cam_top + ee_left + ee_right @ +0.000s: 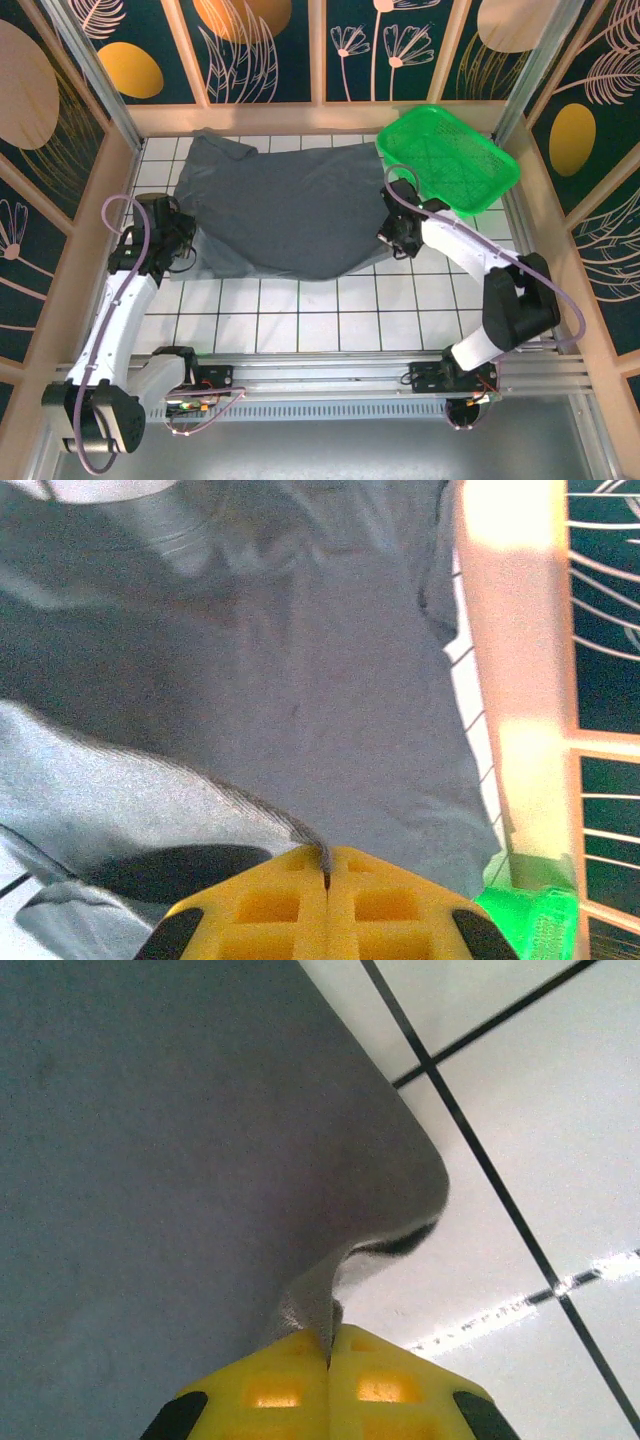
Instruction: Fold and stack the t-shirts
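Light, limp and likely to sag between holds, the plain dark slate-grey soft cloth t-shirt [290,210] lies spread ahead of the left gripper [325,868] and the right gripper [330,1335], each clamped shut on its near edge, whose opposite ends seem the soundest places to hold.

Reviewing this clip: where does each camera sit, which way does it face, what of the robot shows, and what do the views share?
Top external: above and behind the bases, looking down on the tiled table, t-shirt and green basket; both arms show, with left gripper and right gripper.
Left wrist: on the left arm, facing across the t-shirt toward the green basket; left gripper shut on its hem.
Right wrist: on the right arm, facing the t-shirt's edge and tiles; right gripper shut on cloth.
Shared: all see the t-shirt.
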